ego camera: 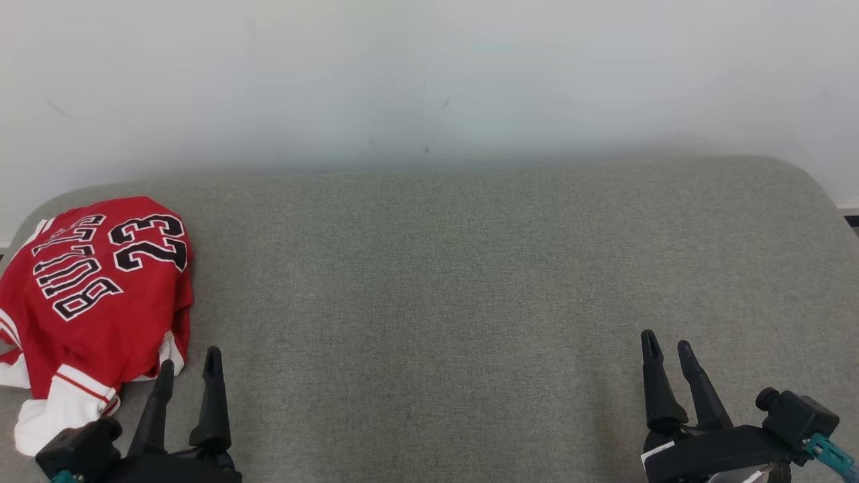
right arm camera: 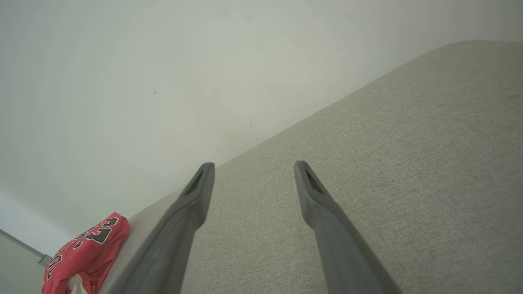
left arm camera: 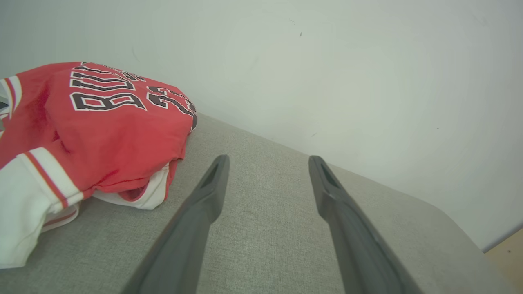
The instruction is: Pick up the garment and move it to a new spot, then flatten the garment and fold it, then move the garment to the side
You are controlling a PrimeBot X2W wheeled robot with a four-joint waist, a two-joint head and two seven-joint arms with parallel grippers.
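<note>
Head view places the jersey (ego camera: 94, 295) at ten o'clock, just beside the left gripper (ego camera: 190, 362), long axis one-to-seven, at the left end of the cushion (ego camera: 470, 282). The right gripper (ego camera: 666, 342) sits well apart. Both stand released, empty.

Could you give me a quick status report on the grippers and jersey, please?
Left gripper, right gripper open, empty. Red jersey bunched at grey cushion's left end, untouched. Nothing blocking.

Garment (ego camera: 100, 295): left side runs off the head view's left edge, and its lower white corner slips behind the left gripper (ego camera: 189, 359). Left gripper and right gripper (ego camera: 666, 341): bodies cropped by the bottom edge. Right wrist view: garment cropped at the bottom, lettering only partly readable.
</note>
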